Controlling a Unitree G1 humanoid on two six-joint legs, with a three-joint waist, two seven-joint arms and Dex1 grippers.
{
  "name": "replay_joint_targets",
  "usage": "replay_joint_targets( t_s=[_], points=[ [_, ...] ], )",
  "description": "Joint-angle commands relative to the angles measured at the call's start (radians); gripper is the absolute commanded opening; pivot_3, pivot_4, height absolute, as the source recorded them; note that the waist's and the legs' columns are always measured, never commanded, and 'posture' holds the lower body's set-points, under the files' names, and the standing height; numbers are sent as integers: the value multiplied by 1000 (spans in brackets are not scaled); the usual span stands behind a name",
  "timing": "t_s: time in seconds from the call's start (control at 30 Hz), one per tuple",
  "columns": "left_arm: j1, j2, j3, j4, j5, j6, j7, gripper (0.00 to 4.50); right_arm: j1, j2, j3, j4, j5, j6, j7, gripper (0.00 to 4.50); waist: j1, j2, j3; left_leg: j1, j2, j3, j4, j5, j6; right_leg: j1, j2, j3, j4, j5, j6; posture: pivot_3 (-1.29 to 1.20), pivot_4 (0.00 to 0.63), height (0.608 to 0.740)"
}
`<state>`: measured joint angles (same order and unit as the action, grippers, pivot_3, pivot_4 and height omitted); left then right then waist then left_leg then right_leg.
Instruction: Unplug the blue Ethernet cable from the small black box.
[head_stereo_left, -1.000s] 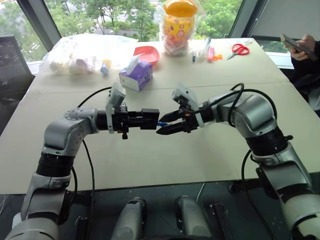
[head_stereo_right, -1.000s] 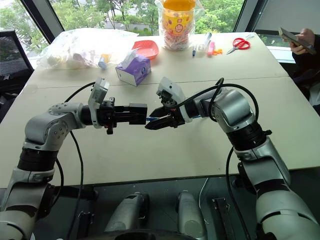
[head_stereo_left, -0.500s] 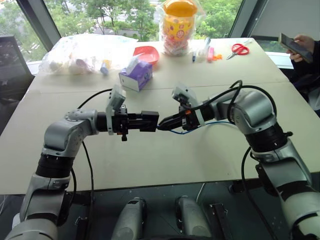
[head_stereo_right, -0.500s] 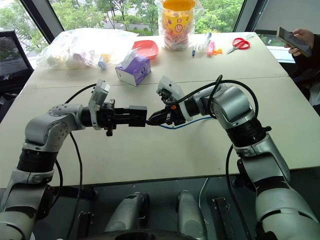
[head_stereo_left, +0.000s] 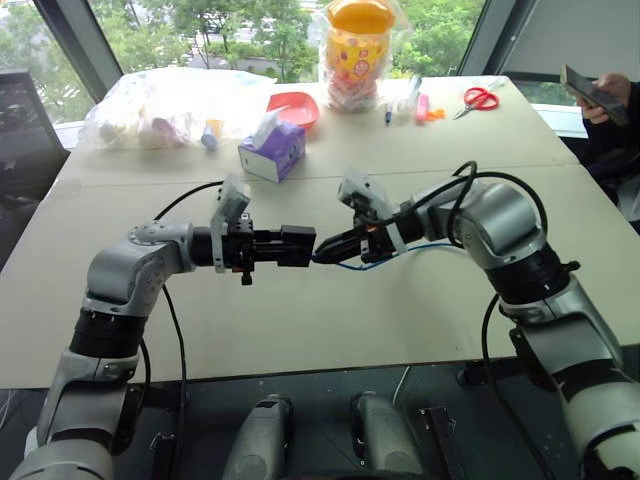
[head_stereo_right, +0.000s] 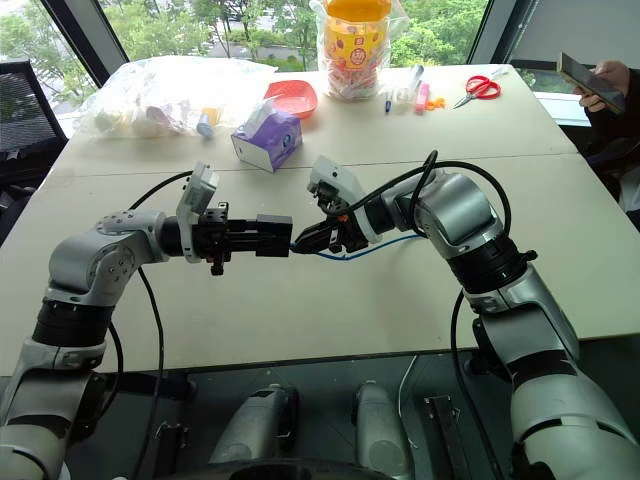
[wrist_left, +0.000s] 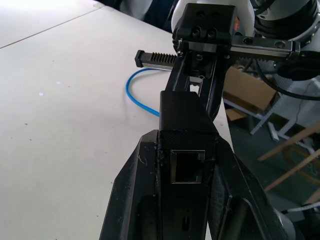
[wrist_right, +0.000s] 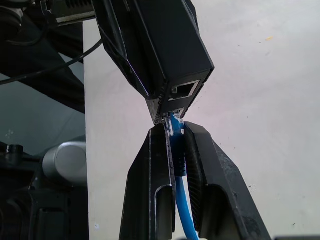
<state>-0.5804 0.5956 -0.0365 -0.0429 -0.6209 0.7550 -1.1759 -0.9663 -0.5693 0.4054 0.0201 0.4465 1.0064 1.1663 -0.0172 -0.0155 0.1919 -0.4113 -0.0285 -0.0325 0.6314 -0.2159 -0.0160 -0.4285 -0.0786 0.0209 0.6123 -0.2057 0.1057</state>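
Right wrist view: right gripper (wrist_right: 174, 145) jaws pinched the limp, light blue Ethernet cable (wrist_right: 180, 200) behind its brittle plug; left gripper (head_stereo_left: 300, 246) jaws clamped the rigid small black box (wrist_right: 165, 50).

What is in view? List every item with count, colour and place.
table: one, beige, under everything
tissue box: one, purple, far left of centre
bowl: one, red, behind tissue box
jar: one, yellow, far centre
scissors: one, red, far right
small black box: one, black, in left claw
blue Ethernet cable: one, blue, from box across table
person's hand: one, far right, holding phone
left claw: shut on box
right claw: shut on cable
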Motion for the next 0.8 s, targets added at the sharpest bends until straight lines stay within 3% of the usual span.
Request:
replay_joint_targets(
  t_s=[0.03, 0.33, 0.47, 0.6, 0.7, 0.8],
  points=[
    [-19, 34, 35, -29, -28, -6, -26, 529, 15, -52, 17, 14, -65, -44, -5, 15, 0, 0, 0, 0, 0, 0, 0, 0, 0, 0, 0, 0, 0, 0, 0, 0, 150, 740],
    [11, 75, 50, -42, -34, -8, -42, 529, 38, -124, -25, 89, -125, -141, 11, 15, -2, -1, 0, -1, 0, 0, -1, 0, 0, -1, 0, 0, -1, 0, 0, 0, 150, 740],
    [29, 72, 40, -23, 17, -88, -32, 529, 12, -68, -113, 255, -215, -279, -186, 15, -1, -1, 0, -1, 0, 1, -1, 0, 0, -1, 0, 0, -1, 0, 0, 0, 150, 740],
    [37, 3, -9, 26, 148, -270, 49, 529, -28, 25, -190, 426, -300, -365, -421, 15, 3, -1, 0, -1, 0, 2, 0, 0, 0, -1, 0, 1, -1, 0, -1, 0, 150, 740],
    [40, -40, -41, 61, 205, -340, 82, 529, -26, 62, -222, 450, -318, -381, -487, 1087, 4, -1, 1, -2, 0, 2, -1, 0, 0, -1, 0, 1, -2, 0, -1, 0, 150, 740],
    [21, -168, -78, 195, 307, -502, 197, 529, 22, 115, -286, 366, -314, -344, -606, 2545, 7, 0, 0, -3, 0, 2, -2, 0, 0, -2, -1, 1, -2, 1, 0, 0, 150, 740]
  ],
)
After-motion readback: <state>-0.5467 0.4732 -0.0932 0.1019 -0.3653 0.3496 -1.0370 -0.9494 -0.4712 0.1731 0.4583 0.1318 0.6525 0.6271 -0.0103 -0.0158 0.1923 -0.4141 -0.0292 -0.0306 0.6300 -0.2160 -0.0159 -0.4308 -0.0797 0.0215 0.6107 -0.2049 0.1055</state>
